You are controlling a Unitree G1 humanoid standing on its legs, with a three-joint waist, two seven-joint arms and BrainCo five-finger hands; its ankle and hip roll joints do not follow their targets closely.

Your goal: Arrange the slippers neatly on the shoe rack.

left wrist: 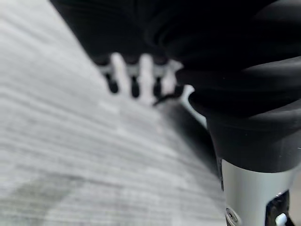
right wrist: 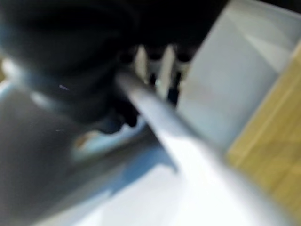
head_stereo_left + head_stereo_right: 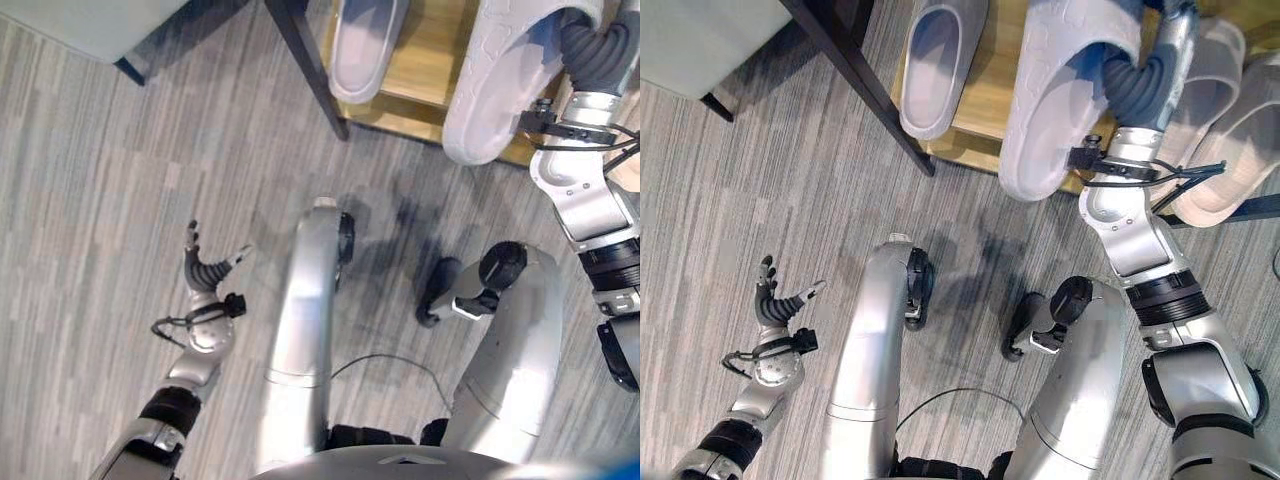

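Grey slipper (image 3: 1065, 90), gripped by right hand (image 3: 1140, 75), lies lengthwise across rack (image 3: 985, 110).

The robot has silver-grey arms; each hand (image 3: 778, 302) has silver, dark-tipped fingers and a dark ribbed wrist cover.

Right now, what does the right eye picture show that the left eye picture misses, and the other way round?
Only the right eye view shows two more slippers at the right end of the shoe rack. The left eye view adds nothing of its own. Both show the right hand holding a pale slipper over the rack, another slipper lying on it, and the left hand open above the grey floor.
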